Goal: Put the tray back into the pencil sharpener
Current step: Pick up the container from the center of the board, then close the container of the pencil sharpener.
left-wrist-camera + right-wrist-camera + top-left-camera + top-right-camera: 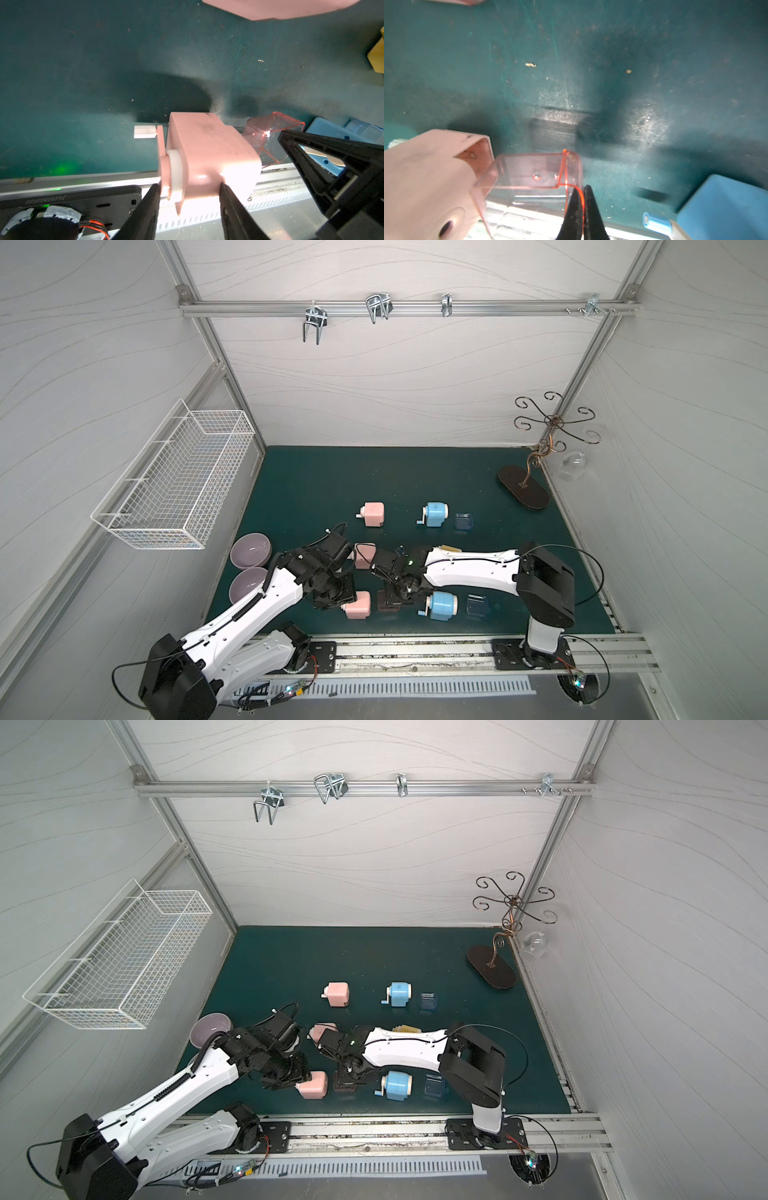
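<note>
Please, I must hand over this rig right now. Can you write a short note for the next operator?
Left tool: shut on the pink sharpener, steadying it near the front edge of the mat.
Right tool: shut on one wall of the clear pink tray.
Done: tray gripped and brought to the sharpener's open end.
To do: slide it fully in, then release both.

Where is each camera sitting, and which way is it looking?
Both top views: high above, looking down at the green table; left arm and right arm show.
Left wrist: on the left arm, facing the left end effector gripping the pink sharpener.
Right wrist: on the right arm, facing the right end effector pinching the tray.
Shared: both wrist views show pink sharpener and tray.
</note>
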Controlling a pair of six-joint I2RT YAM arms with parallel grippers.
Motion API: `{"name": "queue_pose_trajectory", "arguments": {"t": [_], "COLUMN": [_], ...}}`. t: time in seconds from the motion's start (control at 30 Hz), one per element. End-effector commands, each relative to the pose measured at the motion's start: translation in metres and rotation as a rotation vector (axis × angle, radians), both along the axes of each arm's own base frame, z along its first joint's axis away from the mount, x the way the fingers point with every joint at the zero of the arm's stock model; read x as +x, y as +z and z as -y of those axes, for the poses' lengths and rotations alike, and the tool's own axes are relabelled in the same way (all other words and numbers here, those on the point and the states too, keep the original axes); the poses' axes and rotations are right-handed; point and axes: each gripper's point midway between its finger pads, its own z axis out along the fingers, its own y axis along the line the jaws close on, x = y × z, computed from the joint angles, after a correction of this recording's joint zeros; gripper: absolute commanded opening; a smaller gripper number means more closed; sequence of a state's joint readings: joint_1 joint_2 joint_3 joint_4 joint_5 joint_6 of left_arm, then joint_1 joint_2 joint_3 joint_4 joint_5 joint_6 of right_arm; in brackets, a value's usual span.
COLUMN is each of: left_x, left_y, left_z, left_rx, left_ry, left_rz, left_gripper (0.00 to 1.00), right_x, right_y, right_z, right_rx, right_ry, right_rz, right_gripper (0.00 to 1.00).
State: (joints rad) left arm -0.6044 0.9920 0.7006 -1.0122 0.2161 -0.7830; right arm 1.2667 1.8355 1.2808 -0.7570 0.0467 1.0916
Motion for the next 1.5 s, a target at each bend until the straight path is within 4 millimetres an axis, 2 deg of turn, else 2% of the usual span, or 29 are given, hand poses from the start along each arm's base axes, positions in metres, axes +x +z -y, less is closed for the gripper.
{"name": "queue_pose_trajectory", "arguments": {"t": [0.0,0.17,0.43,0.6,1.0,1.47], "left_x": [-0.005,-0.005,-0.006,-0.005,-0.005,-0.006], "left_y": [-0.006,-0.007,-0.006,-0.006,-0.006,-0.007], "left_z": [-0.005,-0.005,-0.005,-0.005,-0.004,-0.004], "left_rx": [0.036,0.035,0.034,0.033,0.029,0.031], "left_ry": [0.011,0.010,0.008,0.007,0.005,0.003], "left_rz": [-0.022,-0.026,-0.026,-0.022,-0.021,-0.024], "left_gripper": [0.49,0.49,0.49,0.49,0.50,0.49], "right_x": [-0.002,-0.009,-0.018,-0.020,-0.031,-0.028], "right_y": [0.009,0.010,-0.001,-0.001,-0.017,-0.023], "right_z": [0.013,0.014,0.008,0.003,-0.012,-0.017], "right_rx": [-0.070,-0.128,-0.192,-0.184,-0.170,-0.131], "right_ry": [0.007,0.003,-0.039,-0.065,-0.082,-0.136], "right_rz": [0.017,0.017,-0.002,-0.016,-0.098,-0.149], "right_gripper": [0.02,0.02,0.02,0.02,0.03,0.04]}}
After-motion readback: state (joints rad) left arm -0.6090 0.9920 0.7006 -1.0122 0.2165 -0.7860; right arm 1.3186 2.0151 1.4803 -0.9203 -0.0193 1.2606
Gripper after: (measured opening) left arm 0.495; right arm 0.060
